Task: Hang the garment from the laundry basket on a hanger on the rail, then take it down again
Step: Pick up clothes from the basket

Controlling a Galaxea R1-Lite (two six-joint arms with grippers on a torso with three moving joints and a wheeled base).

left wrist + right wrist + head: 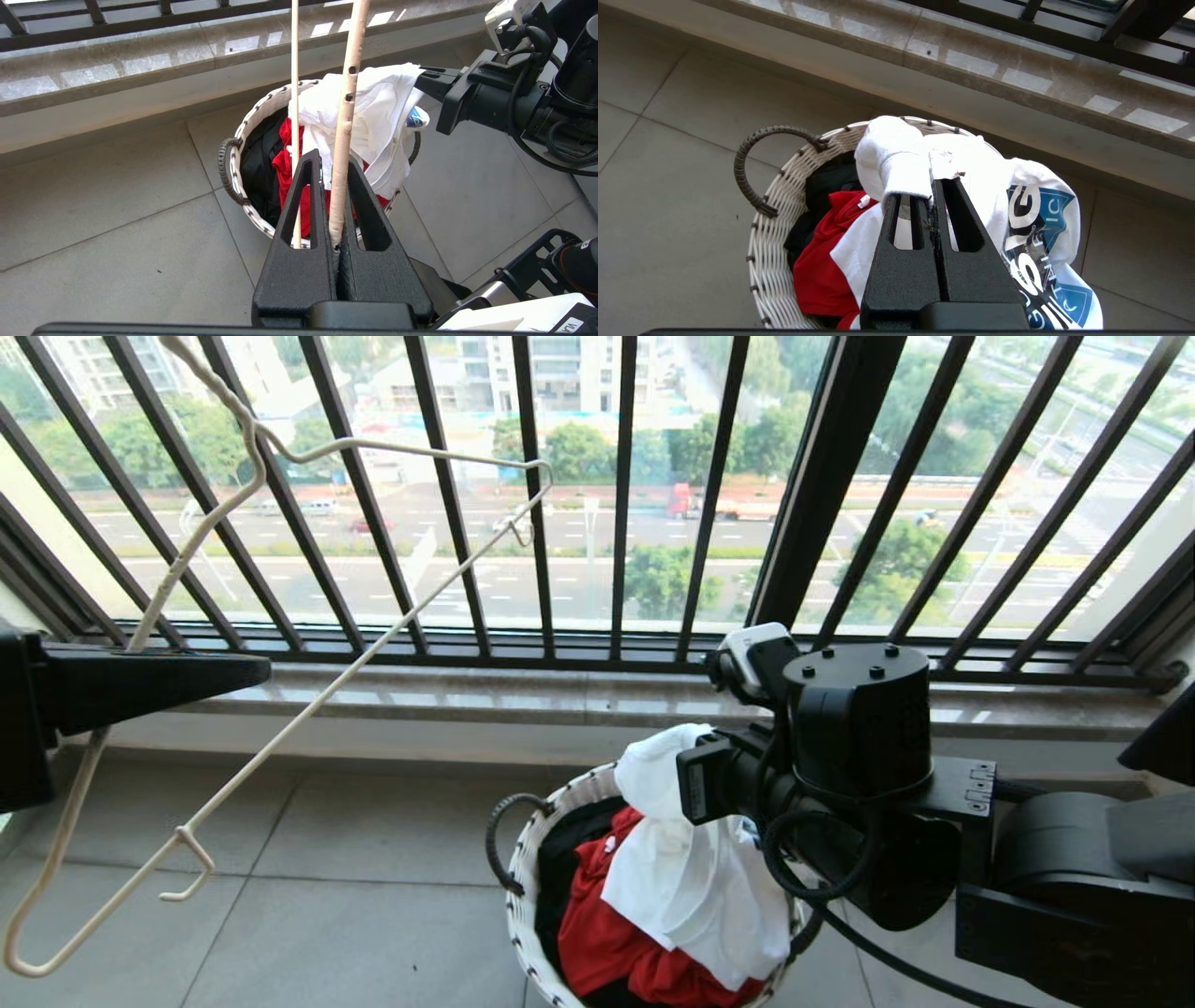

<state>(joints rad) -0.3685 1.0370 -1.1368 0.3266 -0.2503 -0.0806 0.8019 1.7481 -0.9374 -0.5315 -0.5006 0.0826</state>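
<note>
T-shirt (971,186) pinched over basket (770,261); hanger (280,728) held at left.

Right gripper (933,198) closed on a bunched fold of white shirt, the rest draping into the basket over red and black clothes. Judged light, limp, prone to sag and snag; the collar or a shoulder seam would make the better hold. Left gripper (335,233) clamps the thin, stiff hanger wire, which could twist in the grip.

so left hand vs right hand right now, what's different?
Left hand is shut on the thin wire hanger, held up off to the left of the laundry basket; right hand is shut on the white T-shirt, directly over the basket. The hanger is rigid and hangs free; the T-shirt is bunched, its lower part still in the basket. Only the right hand is fully closed.
</note>
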